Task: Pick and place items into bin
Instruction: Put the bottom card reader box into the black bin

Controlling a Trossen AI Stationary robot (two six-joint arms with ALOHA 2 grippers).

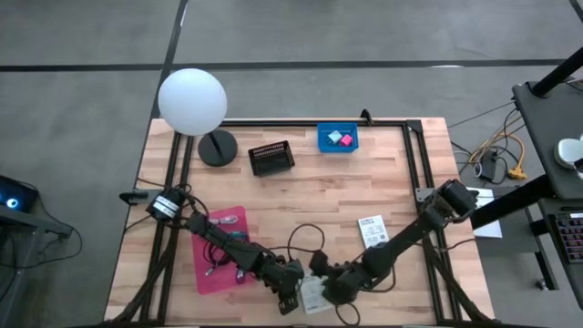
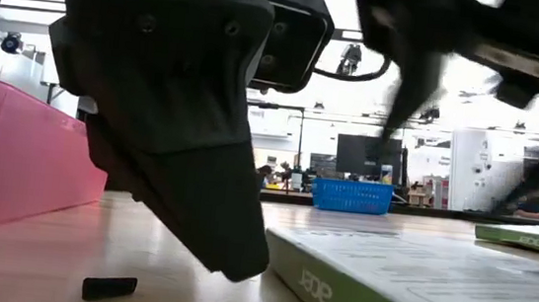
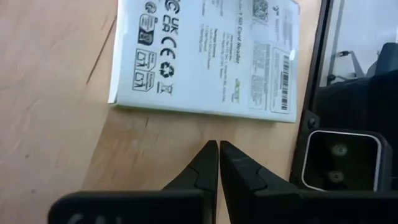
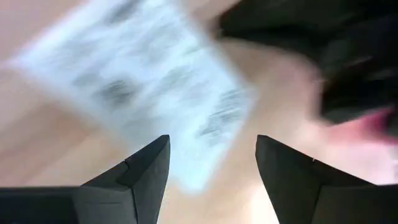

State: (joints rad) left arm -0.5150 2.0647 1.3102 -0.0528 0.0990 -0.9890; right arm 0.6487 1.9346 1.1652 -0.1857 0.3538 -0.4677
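A white printed packet (image 1: 313,292) lies flat on the wooden table near its front edge, between my two grippers. My left gripper (image 3: 217,147) is shut. Its tips stand just short of the packet's (image 3: 205,56) long edge, on the packet's left, low over the wood. My right gripper (image 4: 211,148) is open and slants down over the packet (image 4: 137,81) from the right, nothing between its fingers. A second packet (image 1: 372,230) lies farther back and to the right. The pink bin (image 1: 223,251) at the left holds coiled cables.
A blue bin (image 1: 337,138) with a pink and a teal cube, a black basket (image 1: 271,158) and a white globe lamp (image 1: 192,100) stand along the far edge. Black cable loops (image 1: 308,240) lie mid-table. A small black piece (image 2: 110,286) lies near the front edge.
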